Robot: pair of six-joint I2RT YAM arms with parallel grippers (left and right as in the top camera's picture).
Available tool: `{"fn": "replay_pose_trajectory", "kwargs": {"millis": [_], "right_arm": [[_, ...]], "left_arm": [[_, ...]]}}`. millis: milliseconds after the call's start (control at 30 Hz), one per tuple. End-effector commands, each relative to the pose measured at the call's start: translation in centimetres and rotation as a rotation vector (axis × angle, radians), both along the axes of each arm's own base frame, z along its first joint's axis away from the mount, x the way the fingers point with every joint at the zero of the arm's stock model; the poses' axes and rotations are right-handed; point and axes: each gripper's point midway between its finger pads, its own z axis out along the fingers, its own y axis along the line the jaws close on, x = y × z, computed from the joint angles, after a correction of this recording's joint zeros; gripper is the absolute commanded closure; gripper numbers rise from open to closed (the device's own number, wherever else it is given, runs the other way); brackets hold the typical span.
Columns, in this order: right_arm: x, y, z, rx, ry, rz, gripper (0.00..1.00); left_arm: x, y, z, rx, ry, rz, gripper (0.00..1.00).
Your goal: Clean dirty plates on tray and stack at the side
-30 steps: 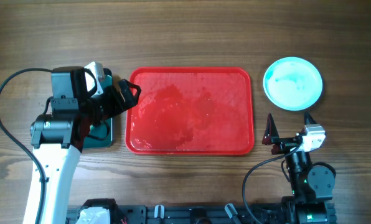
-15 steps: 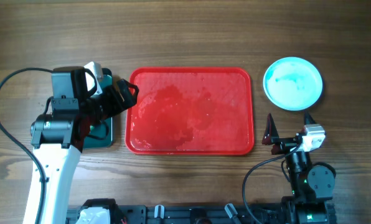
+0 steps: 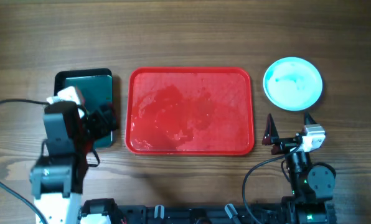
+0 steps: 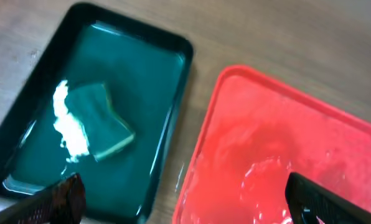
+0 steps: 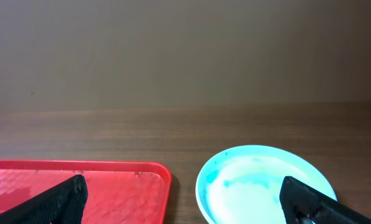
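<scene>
Left claw is still over the dark tray, spread wide and empty; sponge lies in it. Red tray holds nothing. Turquoise plate on tabletop right of it. Right claw open, empty. Task looks finished.

Ahead of the left gripper's black fingers, the small tray is dark green-black with a teal sheen. In it lie a green sponge edged in yellow and a streak of white glare. To that gripper's right the tray is glossy bright red with paler pink mottling. Beyond the black-fingered right gripper, the plate is pale turquoise with a whitish middle and darker smudges, on a brown wood-grain table.
</scene>
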Motion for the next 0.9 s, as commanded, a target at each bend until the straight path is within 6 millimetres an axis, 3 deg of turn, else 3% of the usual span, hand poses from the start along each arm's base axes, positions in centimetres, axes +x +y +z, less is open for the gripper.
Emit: {"fn": "replay_pose_trajectory", "kwargs": {"millis": [0,200,267,400,533,600,867], "right_arm": [[-0.1,0.4,0.1,0.014,-0.009,0.021,0.0],[-0.1,0.4,0.1,0.015,-0.009,0.021,0.0],[-0.1,0.4,0.1,0.014,-0.009,0.021,0.0],[-0.1,0.4,0.1,0.014,-0.009,0.021,0.0],[-0.1,0.4,0.1,0.014,-0.009,0.021,0.0],[-0.1,0.4,0.1,0.015,-0.009,0.021,0.0],[-0.1,0.4,0.1,0.015,-0.009,0.021,0.0]], "left_arm": [[-1.2,-2.5,-2.3,0.076,-0.133,-0.254,0.0],[-2.5,-2.5,-2.9,0.07,-0.45,-0.194,0.0],[-2.1,-1.6,-3.2,0.005,-0.54,-0.092,0.0],[-1.2,-1.4,-2.4,-0.004,-0.705,-0.07,0.0],[-1.3,-0.4,-1.9,0.022,-0.739,-0.019,0.0],[-1.4,0.1,-2.8,0.043,-0.701,0.001,0.0],[-1.4,-0.7,-2.9,0.285,-0.686,-0.16,0.0]]}}
